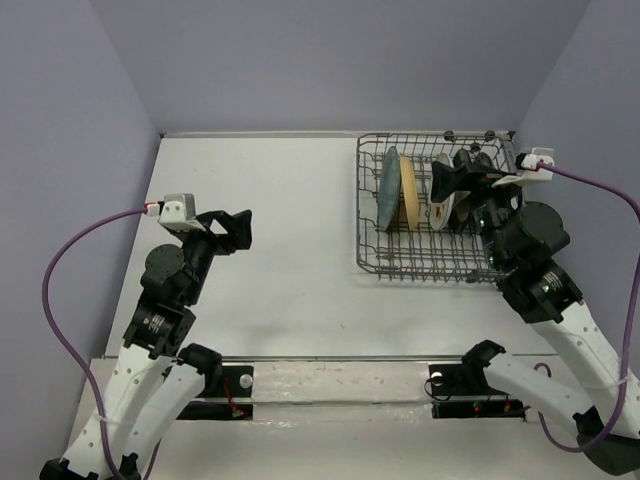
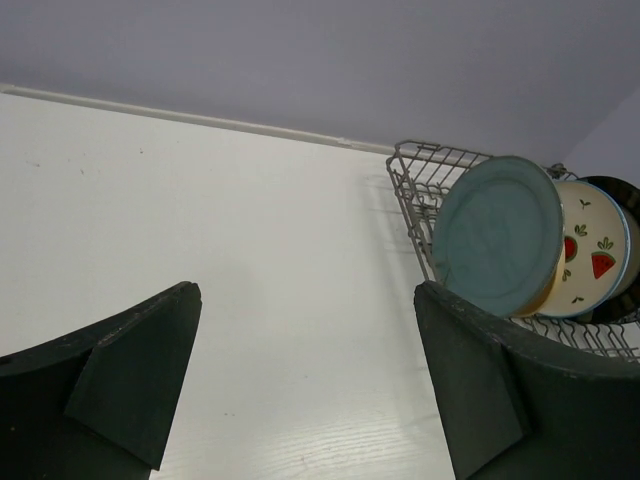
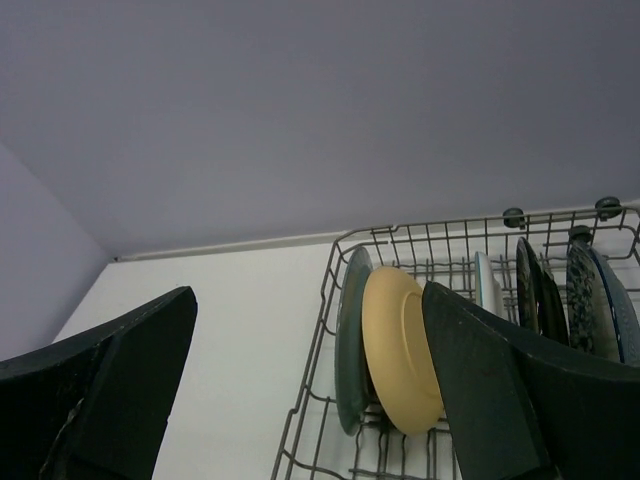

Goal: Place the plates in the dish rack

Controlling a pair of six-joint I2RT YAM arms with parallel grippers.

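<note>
The left pincer [image 1: 235, 230] hangs wide open and empty over the bare desk [image 1: 290, 180]. The dish rack [image 1: 410, 270] lies well apart at its three o'clock. There the plates [image 2: 585, 262] stand on edge, rims running twelve to six: the teal plate [image 1: 387, 190], the yellow plate [image 1: 407, 197] just beside it, and the others further right. The right pincer [image 1: 458, 172], jaws spread and holding nothing, hovers over those, so the right arm is much nearer. No plate shows on the desk, so loading looks complete.
</note>
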